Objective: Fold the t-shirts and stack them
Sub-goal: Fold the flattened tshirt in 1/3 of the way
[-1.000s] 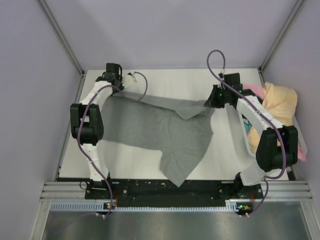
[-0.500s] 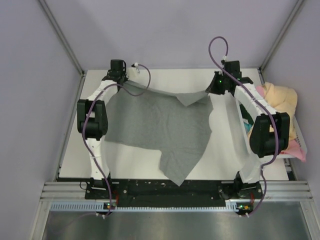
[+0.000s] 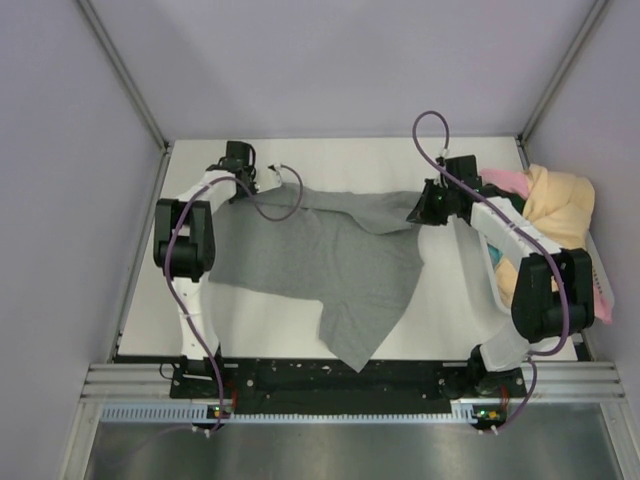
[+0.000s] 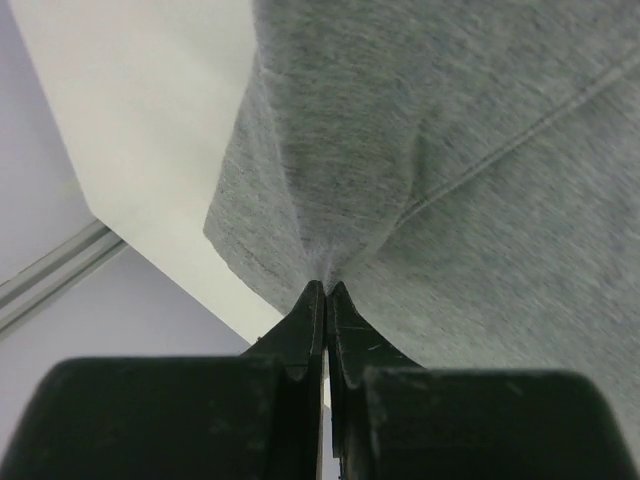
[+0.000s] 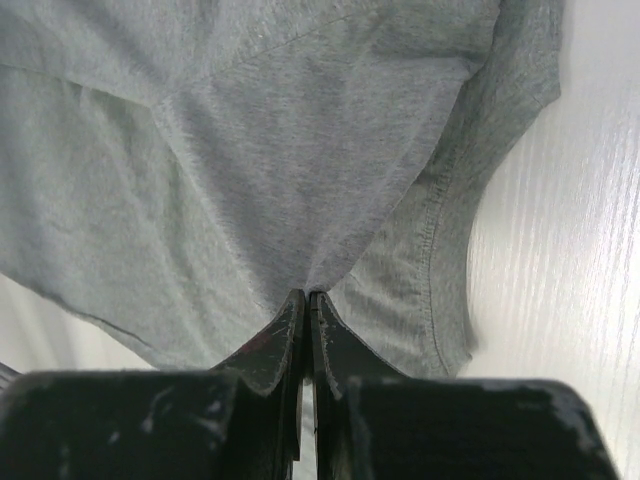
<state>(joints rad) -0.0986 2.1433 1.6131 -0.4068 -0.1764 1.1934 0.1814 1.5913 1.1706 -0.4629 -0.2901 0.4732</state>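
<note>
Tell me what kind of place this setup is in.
Probably a lab work cell for robot trials, not a home: plain lilac panels wall in a white table, the left arm and the right arm are bolted to a metal frame, and a grey t-shirt is the work piece.

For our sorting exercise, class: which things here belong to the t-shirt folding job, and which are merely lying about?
Job: grey t-shirt, pinched by left fingers and right fingers.
Lying about: pale yellow cloth and pink cloth heaped at the right; purple cables; metal rail at the near edge.
</note>
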